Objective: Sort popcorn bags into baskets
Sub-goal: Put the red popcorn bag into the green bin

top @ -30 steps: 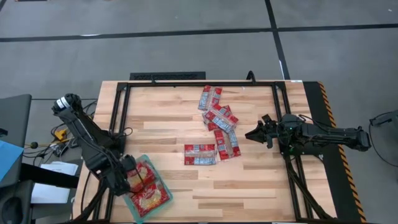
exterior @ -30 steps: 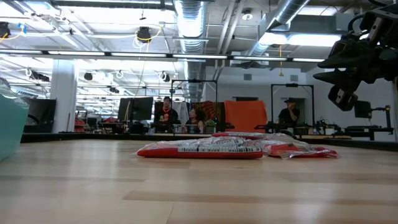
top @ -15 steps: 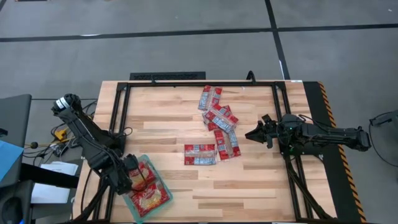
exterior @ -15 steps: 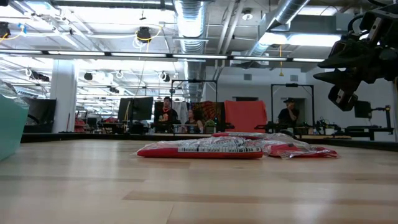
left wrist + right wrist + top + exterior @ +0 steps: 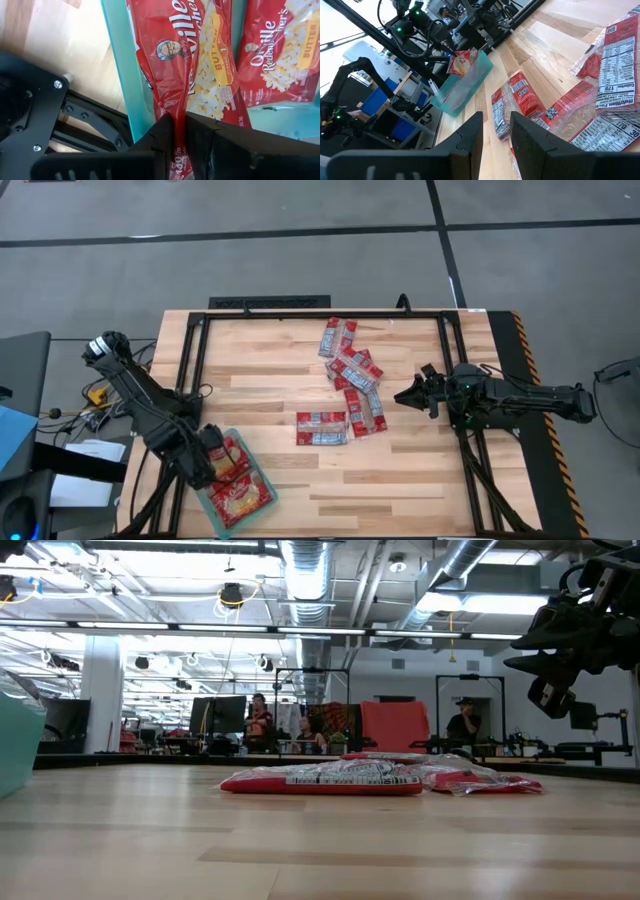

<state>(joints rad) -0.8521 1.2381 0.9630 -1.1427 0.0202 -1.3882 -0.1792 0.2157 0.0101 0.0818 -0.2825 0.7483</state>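
Where gripped, red popcorn bag [image 5: 172,70], yellow butter panel.

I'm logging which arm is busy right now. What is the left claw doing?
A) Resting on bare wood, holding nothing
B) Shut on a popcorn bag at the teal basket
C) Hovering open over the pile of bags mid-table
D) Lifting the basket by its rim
B: in the left wrist view the left claw is pinched on a red popcorn bag over the teal basket.
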